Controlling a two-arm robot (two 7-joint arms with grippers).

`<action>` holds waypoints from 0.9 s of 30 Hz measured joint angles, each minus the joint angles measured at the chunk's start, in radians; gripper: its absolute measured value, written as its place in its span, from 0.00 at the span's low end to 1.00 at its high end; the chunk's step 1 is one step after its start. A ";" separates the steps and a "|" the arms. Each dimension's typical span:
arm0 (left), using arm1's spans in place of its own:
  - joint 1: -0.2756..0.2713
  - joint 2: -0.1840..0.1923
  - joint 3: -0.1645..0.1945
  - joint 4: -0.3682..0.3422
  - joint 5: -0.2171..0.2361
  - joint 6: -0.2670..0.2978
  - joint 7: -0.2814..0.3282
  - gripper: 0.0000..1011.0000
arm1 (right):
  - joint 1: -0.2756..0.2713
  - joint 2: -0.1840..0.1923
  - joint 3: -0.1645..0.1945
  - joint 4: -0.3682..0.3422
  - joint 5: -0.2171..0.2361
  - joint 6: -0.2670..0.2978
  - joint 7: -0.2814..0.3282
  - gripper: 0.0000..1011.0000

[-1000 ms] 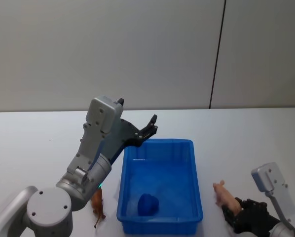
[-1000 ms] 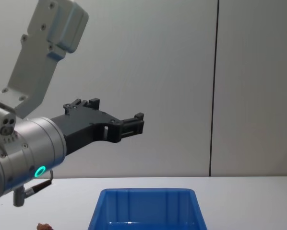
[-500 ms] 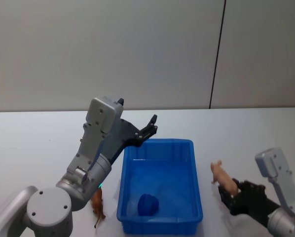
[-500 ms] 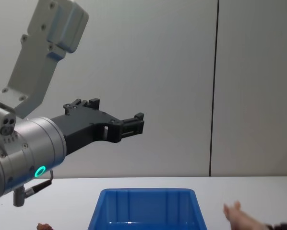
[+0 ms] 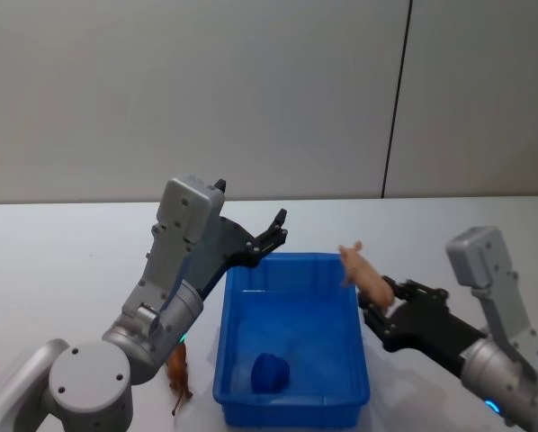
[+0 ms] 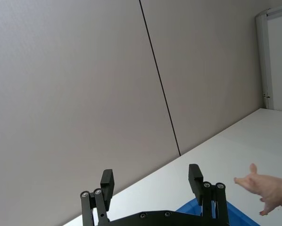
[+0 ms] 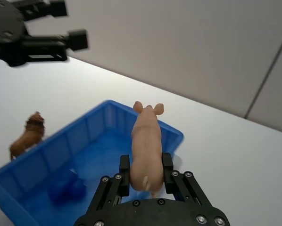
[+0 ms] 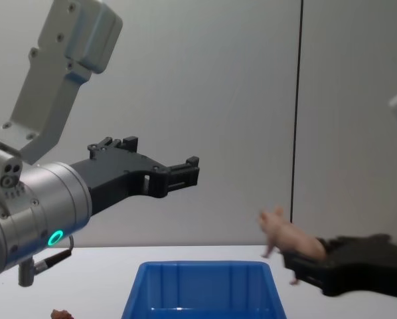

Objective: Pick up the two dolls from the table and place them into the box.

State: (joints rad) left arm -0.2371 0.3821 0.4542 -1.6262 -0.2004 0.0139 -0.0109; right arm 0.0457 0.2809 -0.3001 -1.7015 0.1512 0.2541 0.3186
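A pink pig doll hangs in the air above the right rim of the blue box, with my right gripper shut on its rear. The reddish-brown doll stands on the white table just left of the box. Raised above the box's far left corner, my left gripper is open and holds nothing.
A dark blue lump lies on the box floor near its front. A grey wall with a dark vertical seam stands behind the table. Bare tabletop spreads to the far left and far right.
My right gripper has lifted the pink pig off the table at the right and carried it up and leftward to the box's right rim. The left arm has not moved.
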 joint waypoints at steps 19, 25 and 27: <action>0.000 0.000 0.000 0.000 0.000 0.000 0.000 0.99 | 0.068 -0.078 -0.065 0.073 -0.097 0.022 0.067 0.65; 0.000 0.000 0.000 0.000 0.000 0.000 0.000 0.99 | 0.074 -0.086 -0.070 0.089 -0.101 0.021 0.061 0.79; 0.000 0.000 0.000 0.000 0.000 0.000 0.000 0.99 | 0.074 -0.086 -0.069 0.089 -0.100 0.020 0.058 0.87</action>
State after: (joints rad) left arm -0.2371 0.3821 0.4542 -1.6262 -0.2004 0.0139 -0.0109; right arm 0.1197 0.1951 -0.3694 -1.6120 0.0514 0.2736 0.3765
